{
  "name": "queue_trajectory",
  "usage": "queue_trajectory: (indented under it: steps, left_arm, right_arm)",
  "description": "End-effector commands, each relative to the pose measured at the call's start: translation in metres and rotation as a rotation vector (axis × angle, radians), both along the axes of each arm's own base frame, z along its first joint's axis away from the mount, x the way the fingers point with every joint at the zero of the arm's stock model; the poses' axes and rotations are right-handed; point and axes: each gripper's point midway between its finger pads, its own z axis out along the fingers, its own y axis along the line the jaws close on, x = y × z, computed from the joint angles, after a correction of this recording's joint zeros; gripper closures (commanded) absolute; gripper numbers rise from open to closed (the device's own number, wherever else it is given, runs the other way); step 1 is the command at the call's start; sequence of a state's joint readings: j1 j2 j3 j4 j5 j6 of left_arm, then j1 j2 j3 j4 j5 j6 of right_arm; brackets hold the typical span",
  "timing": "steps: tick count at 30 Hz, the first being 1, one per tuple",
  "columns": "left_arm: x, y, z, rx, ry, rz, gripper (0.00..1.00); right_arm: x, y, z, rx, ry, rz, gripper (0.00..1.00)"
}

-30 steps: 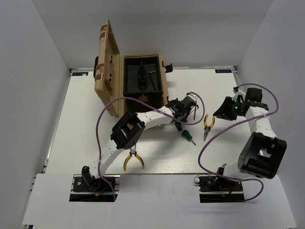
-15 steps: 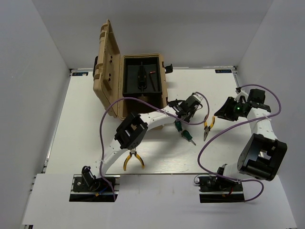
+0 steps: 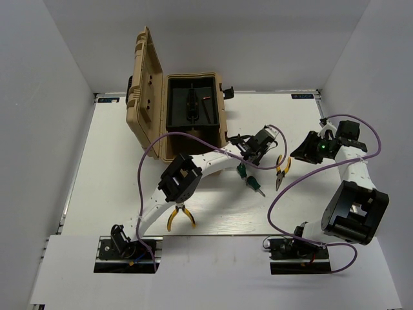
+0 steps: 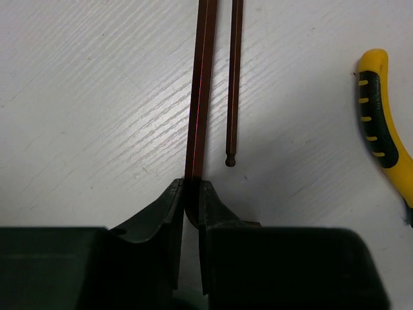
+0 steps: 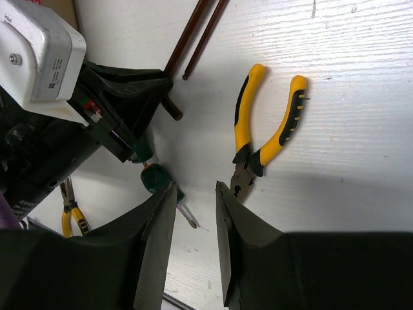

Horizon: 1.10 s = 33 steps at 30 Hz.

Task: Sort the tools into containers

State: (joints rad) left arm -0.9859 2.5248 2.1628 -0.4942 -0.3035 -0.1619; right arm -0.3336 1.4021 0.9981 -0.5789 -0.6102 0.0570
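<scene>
A white table point(image 3: 116, 168) fills the scene, and close up its surface shows a fine streaked grain. Plain pale walls box it in: back wall point(image 3: 258, 39), left wall point(image 3: 39, 129), right wall point(image 3: 381, 84). The light is even, the shadows soft.

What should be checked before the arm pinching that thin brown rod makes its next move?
1. Grip: left claw shut on the thicker hex key: ok.
2. Stray pick-up: thinner hex key lies alongside, outside the claw: ok.
3. Destination: toolbox lid open: ok.
4. Other arm: right claw open, holding nothing: ok.
5. Clearance: held key lifted off the table: cannot tell.
</scene>
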Motion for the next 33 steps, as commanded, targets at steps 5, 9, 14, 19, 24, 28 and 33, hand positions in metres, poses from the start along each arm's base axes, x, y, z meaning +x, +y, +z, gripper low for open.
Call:
queue_trajectory:
  steps: [5, 9, 14, 19, 24, 28, 33]
  left_arm:
    - [0.013, -0.003, 0.108, -0.124, -0.152, 0.035, 1.00]
    - [0.013, -0.002, 0.128, -0.138, -0.179, 0.024, 1.00]
    - [0.007, -0.017, 0.165, -0.215, -0.203, -0.027, 1.00]
    - [0.008, -0.019, 0.192, -0.253, -0.233, -0.035, 1.00]
    - [0.007, -0.011, 0.223, -0.281, -0.274, -0.024, 1.00]
    - [0.006, -0.009, 0.225, -0.270, -0.276, -0.029, 1.00]
    - [0.004, -0.011, 0.186, -0.217, -0.229, -0.045, 1.00]
  right_arm:
    - [-0.001, 0.002, 0.004, 0.020, -0.023, 0.003, 0.63]
    - [-0.001, 0.002, 0.004, 0.022, -0.019, 0.002, 0.63]
    - [-0.001, 0.002, 0.002, 0.021, -0.015, 0.007, 0.63]
    - [-0.001, 0.002, 0.002, 0.021, -0.015, 0.007, 0.63]
    - [-0.001, 0.002, 0.001, 0.023, -0.013, 0.007, 0.63]
    - [0.000, 0.002, 0.001, 0.020, -0.015, 0.007, 0.63]
    - [-0.001, 0.002, 0.001, 0.021, -0.013, 0.005, 0.63]
